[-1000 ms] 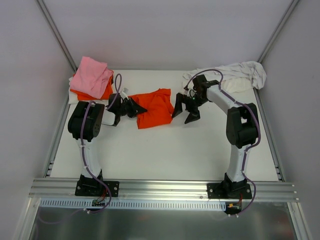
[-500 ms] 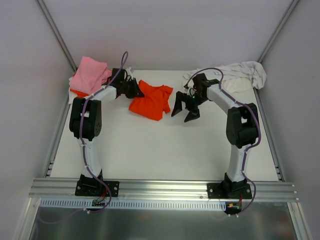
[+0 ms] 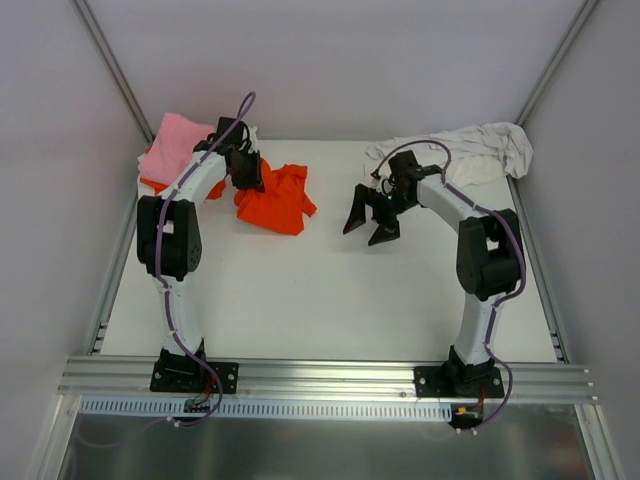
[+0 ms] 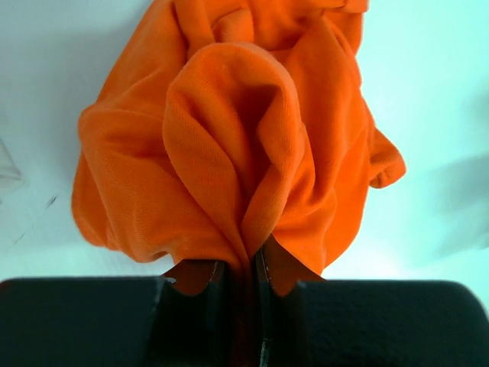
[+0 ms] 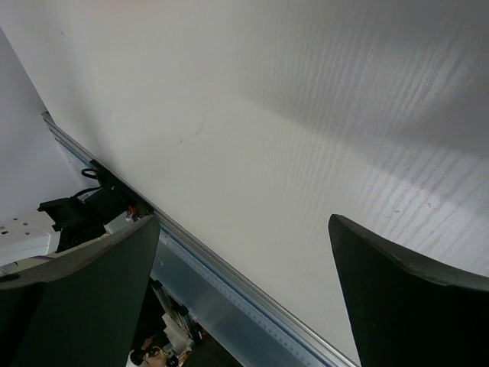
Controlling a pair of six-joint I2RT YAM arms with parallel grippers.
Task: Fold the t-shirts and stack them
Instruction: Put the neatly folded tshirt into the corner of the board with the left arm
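White table [image 3: 330,300], grey walls round it.

Top view: left gripper [image 3: 247,172] is clamped on the loose orange t-shirt [image 3: 272,203]. It has dragged the shirt from mid-table a second ago to the back-left, now just beside the pile. Pile has the pink t-shirt [image 3: 178,148] on top, with a second orange t-shirt [image 3: 153,186] showing under it. White t-shirt [image 3: 485,148] is crumpled in the back-right corner, same spot as before. Right gripper [image 3: 368,222] hangs over bare table right of centre, jaws wide, holding nothing, barely moved.

Left wrist view: jaws pinched tight on a fold of orange cloth, rest of the shirt bunched in a lump ahead of them.

Right wrist view: both fingers [image 5: 84,283] far apart, only table surface and the front rail [image 5: 229,267] between them.
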